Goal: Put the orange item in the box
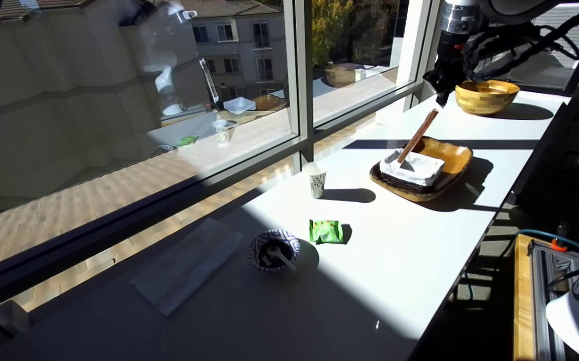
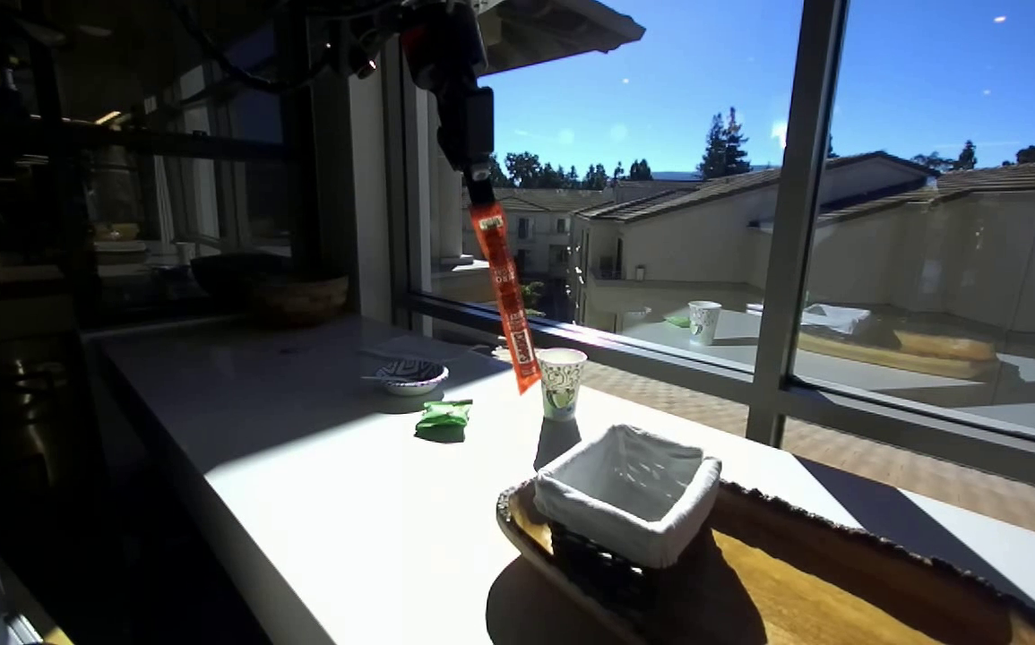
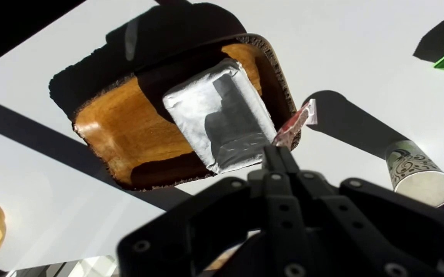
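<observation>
pale lettering runs along the orange item [image 2: 508, 300], a long slim wrapper, but it is too small and blurred to read; the green packet [image 1: 326, 231] has coloured print just as unclear, and the paper cup [image 2: 560, 385] is decorated with dark scrolls and leaves. the fingers of the gripper [image 3: 279, 153] are together, clamped on the upper end of the orange item, which hangs tilted below the fingertips with its lower end free, above the bench [image 1: 394, 255]. in an exterior view that lower end [image 1: 401, 158] overlaps the white lining [image 1: 422, 168] of the box [image 2: 602, 560], while in the wrist view it shows against the rim of the wooden tray [image 3: 137, 127], just beside a corner of the box; whether it hangs squarely over the box i cannot tell. the box, dark and woven, stands inside the tray, at the end nearer the cup. the cup stands upright near the window edge of the bench; the packet lies between that edge and the outer one, and a patterned bowl [image 1: 255, 250] with a spoon [image 1: 283, 259] in it stands near the packet. a white sheet [image 1: 189, 265] lies flat by the window edge, and a wooden bowl [image 1: 487, 98] stands past the tray, near the bench's end edge
</observation>
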Robot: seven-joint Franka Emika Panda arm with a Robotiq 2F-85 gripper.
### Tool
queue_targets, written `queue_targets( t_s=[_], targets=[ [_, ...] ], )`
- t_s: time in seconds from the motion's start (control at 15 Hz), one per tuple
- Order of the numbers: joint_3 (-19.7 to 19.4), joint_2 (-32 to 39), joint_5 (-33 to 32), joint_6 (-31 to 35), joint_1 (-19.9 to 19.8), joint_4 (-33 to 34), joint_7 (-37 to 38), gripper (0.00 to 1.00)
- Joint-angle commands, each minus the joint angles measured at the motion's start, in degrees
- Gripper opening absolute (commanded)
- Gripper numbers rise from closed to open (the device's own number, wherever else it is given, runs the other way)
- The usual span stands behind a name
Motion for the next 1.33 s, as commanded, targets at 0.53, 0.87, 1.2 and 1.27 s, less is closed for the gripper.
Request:
queue_targets(
  t_s=[0.53, 0.87, 1.2, 1.27],
  targets=[
    [-4.2, 4.2, -2.4, -2.5, -3.6, 6.4, 7.5, 0.00],
    [-6.0, 7.9, -3.7, -5.3, -4.8, 8.2, 10.3, 0.00],
    [-8.3, 12.2, -3.6, -4.3, -4.6, 8.8, 13.4, 0.00],
    [-8.7, 12.9, -3.5, -4.4, -4.5, 9.0, 13.7, 0.00]
  ],
)
